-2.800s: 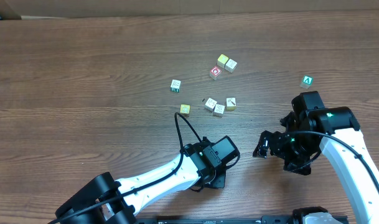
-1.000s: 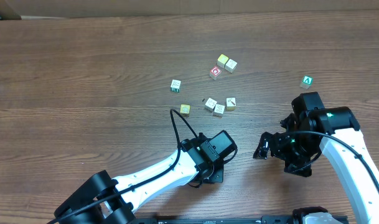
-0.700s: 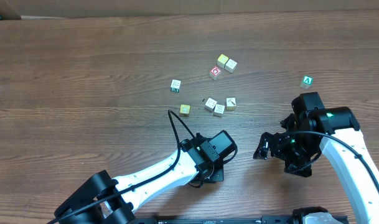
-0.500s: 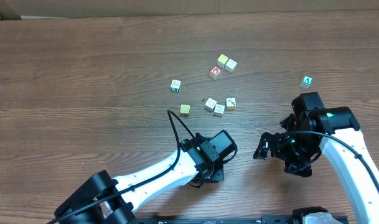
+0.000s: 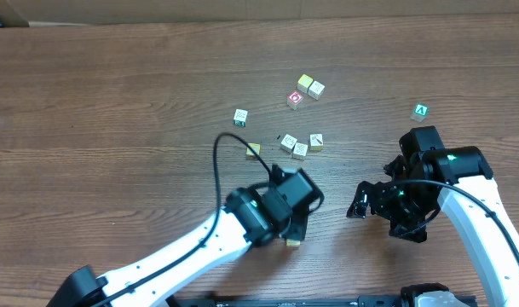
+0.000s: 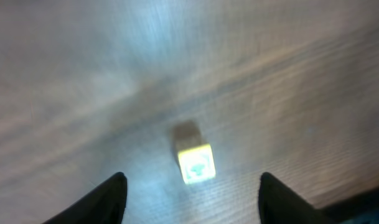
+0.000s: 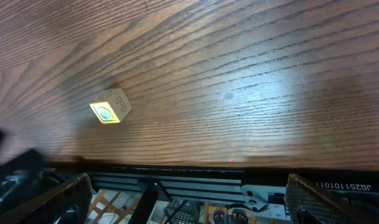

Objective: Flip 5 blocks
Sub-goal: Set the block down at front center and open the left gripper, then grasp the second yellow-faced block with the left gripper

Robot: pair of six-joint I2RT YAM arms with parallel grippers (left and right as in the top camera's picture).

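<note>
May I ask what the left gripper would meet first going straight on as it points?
Most likely the small yellow-edged block on the table, lying below the left gripper's spread fingers; depth unclear.

Glossy white arm links (image 5: pixel 199 249), black joint housings (image 5: pixel 286 196), a looping black cable (image 5: pixel 216 158), small green indicator lights (image 5: pixel 452 156)

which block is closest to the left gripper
The pale yellow block lying alone near the table's front edge, below the left gripper's open fingers without touching them. The other blocks sit grouped farther back.
</note>
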